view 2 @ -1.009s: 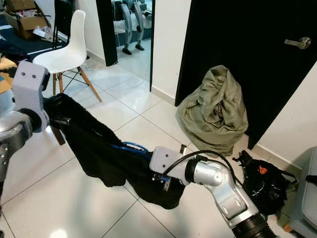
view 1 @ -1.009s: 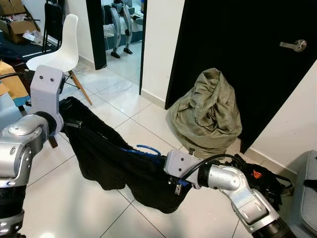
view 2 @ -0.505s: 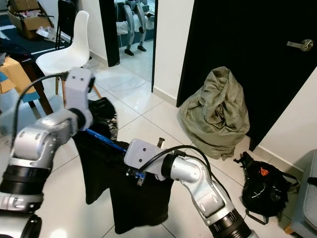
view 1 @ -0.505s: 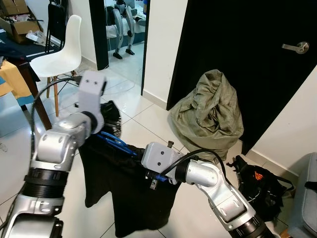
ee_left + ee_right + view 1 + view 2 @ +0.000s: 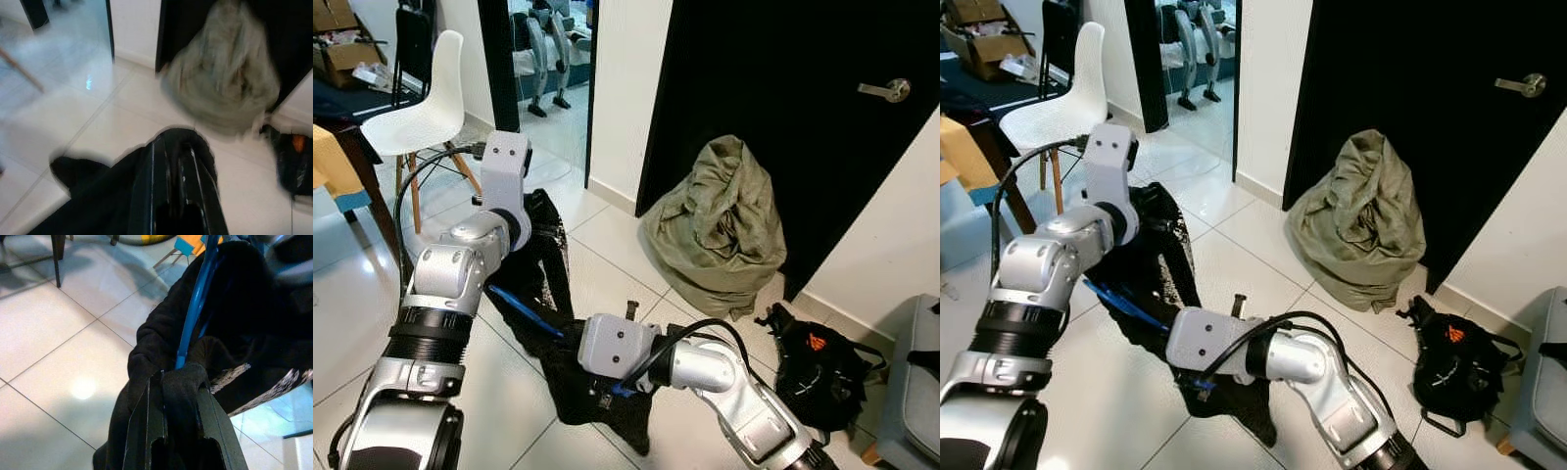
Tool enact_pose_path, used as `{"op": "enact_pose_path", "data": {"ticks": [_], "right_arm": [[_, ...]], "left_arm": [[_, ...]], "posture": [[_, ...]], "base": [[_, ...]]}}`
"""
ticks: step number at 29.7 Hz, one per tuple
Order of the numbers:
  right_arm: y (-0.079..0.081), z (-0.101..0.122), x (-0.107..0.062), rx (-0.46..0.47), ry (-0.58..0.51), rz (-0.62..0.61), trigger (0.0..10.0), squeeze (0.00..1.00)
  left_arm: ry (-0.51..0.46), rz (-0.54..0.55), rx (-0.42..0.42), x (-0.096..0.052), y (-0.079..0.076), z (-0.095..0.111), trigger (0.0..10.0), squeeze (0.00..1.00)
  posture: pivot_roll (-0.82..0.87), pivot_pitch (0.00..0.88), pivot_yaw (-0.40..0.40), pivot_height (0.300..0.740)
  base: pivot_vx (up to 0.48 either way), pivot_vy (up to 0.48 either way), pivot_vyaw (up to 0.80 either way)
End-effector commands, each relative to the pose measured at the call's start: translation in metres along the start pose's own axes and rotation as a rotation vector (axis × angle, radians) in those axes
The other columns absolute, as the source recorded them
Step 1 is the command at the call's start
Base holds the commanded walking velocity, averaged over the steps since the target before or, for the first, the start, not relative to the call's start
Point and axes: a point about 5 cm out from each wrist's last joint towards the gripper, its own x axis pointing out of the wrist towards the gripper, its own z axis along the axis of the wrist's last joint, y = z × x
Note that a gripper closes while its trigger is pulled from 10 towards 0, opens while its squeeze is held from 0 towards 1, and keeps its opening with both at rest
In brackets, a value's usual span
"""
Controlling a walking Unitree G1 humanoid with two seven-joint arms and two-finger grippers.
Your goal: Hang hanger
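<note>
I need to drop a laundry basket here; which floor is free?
Free: the white tiles between the white chair and the olive bag. Crowded: right of it, where the black backpack lies, and where both arms hold the black garment.

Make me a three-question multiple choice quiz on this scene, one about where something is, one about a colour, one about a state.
1. Where does the olive fabric bundle lie?
A. on the white chair
B. on the floor against the black door
C. on the grey seat at the right edge

2. What colour is the hanger inside the black garment?
A. blue
B. red
C. white

3. What is the state of the right gripper?
A. open and clear of everything
B. shut on the black backpack
C. shut on the garment at the hanger's end

Answers:
1 B, the bundle slumps on the tiles in front of the black door.
2 A, a blue bar runs through the dark cloth.
3 C, the right wrist view shows dark cloth pinched between its fingers, with the blue bar ending there.
</note>
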Motion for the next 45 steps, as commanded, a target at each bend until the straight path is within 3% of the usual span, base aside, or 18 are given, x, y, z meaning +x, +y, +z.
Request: {"op": "enact_pose_path", "data": {"ticks": [1,4,5,6,7,15,18,19,20,25,26,31,32,34,35,37,39,45], "right_arm": [[0.006,0.024,0.007,-0.026,-0.134,0.036,0.0,0.00],[0.004,0.027,0.008,-0.017,-0.151,0.021,0.0,0.00],[0.002,0.028,0.007,-0.013,-0.157,0.009,0.0,0.00],[0.002,0.028,0.007,-0.013,-0.157,0.009,0.0,0.00],[0.001,0.027,0.006,-0.007,-0.156,0.003,0.0,0.00],[-0.006,0.014,-0.002,0.022,-0.100,-0.034,0.0,0.00],[-0.010,0.008,-0.008,0.020,-0.077,-0.046,0.0,0.00],[-0.013,0.002,-0.014,0.006,-0.050,-0.050,0.0,0.00],[-0.013,0.000,-0.016,0.002,-0.042,-0.049,0.0,0.00],[-0.014,-0.001,-0.018,0.002,-0.039,-0.047,0.0,0.00],[-0.014,-0.001,-0.018,0.002,-0.039,-0.047,0.0,0.00],[-0.014,-0.003,-0.022,-0.002,-0.035,-0.040,0.0,0.00],[-0.016,-0.003,-0.029,-0.026,-0.053,-0.028,0.0,0.00],[-0.016,-0.003,-0.029,-0.026,-0.053,-0.028,0.0,0.00],[-0.019,-0.002,-0.036,-0.047,-0.071,-0.020,0.0,0.00],[-0.019,-0.002,-0.036,-0.047,-0.071,-0.020,0.0,0.00],[-0.022,-0.005,-0.043,-0.104,-0.074,0.000,0.0,0.00],[-0.022,-0.017,-0.047,-0.127,-0.035,0.008,0.0,0.00]], "left_arm": [[0.129,-0.164,-0.023,0.000,-0.029,-0.030,10.0,0.00],[0.175,-0.232,-0.035,-0.005,-0.038,-0.041,10.0,0.00],[0.183,-0.288,-0.041,-0.009,-0.044,-0.044,10.0,0.47],[0.183,-0.288,-0.041,-0.009,-0.044,-0.044,10.0,0.47],[0.179,-0.331,-0.064,-0.014,-0.046,-0.044,10.0,1.00],[0.010,-0.407,-0.062,-0.040,-0.025,-0.006,10.0,1.00],[-0.067,-0.470,-0.016,-0.059,-0.013,0.013,10.0,1.00],[-0.114,-0.514,0.079,-0.081,0.001,0.028,10.0,0.87],[-0.116,-0.523,0.106,-0.087,0.005,0.031,10.0,0.87],[-0.110,-0.535,0.120,-0.092,0.008,0.033,10.0,0.87],[-0.109,-0.537,0.119,-0.093,0.008,0.033,10.0,0.00],[-0.068,-0.589,0.189,-0.107,0.013,0.031,10.0,0.00],[0.025,-0.669,0.270,-0.127,0.020,0.017,10.0,0.00],[0.025,-0.669,0.270,-0.127,0.020,0.017,10.0,0.00],[0.128,-0.757,0.343,-0.144,0.023,0.005,10.0,0.00],[0.128,-0.757,0.343,-0.144,0.023,0.005,10.0,0.00],[0.312,-0.912,0.480,-0.169,0.025,-0.011,10.0,0.00],[0.377,-0.946,0.614,-0.174,0.031,-0.014,10.0,0.00]], "posture": [[-0.02,0.222,-0.066,0.740],[-0.02,0.222,-0.067,0.740],[-0.02,0.222,-0.068,0.740],[-0.02,0.222,-0.068,0.740],[-0.02,0.223,-0.069,0.740],[-0.01,0.223,-0.068,0.740],[-0.01,0.224,-0.068,0.740],[0.00,0.225,-0.069,0.740],[0.00,0.225,-0.069,0.740],[0.00,0.225,-0.069,0.740],[0.01,0.225,-0.069,0.740],[0.01,0.226,-0.069,0.740],[0.02,0.222,-0.062,0.740],[0.02,0.222,-0.062,0.740],[0.03,0.221,-0.065,0.740],[0.03,0.221,-0.065,0.740],[0.03,0.215,-0.066,0.740],[0.05,0.211,-0.070,0.740]], "base": [[0.000,0.000,0.00],[0.000,0.000,0.00],[0.000,0.000,0.00],[0.000,0.000,0.00],[0.000,0.000,0.00],[0.000,0.000,0.00],[0.000,0.000,0.00],[0.000,0.000,0.00],[0.000,0.000,0.00],[0.000,0.000,0.00],[0.000,0.000,0.00],[0.000,0.000,0.00],[0.000,0.000,0.00],[0.000,0.000,0.00],[0.000,0.000,0.00],[0.000,0.000,0.00],[0.000,0.000,0.00],[0.000,0.000,0.00]]}}
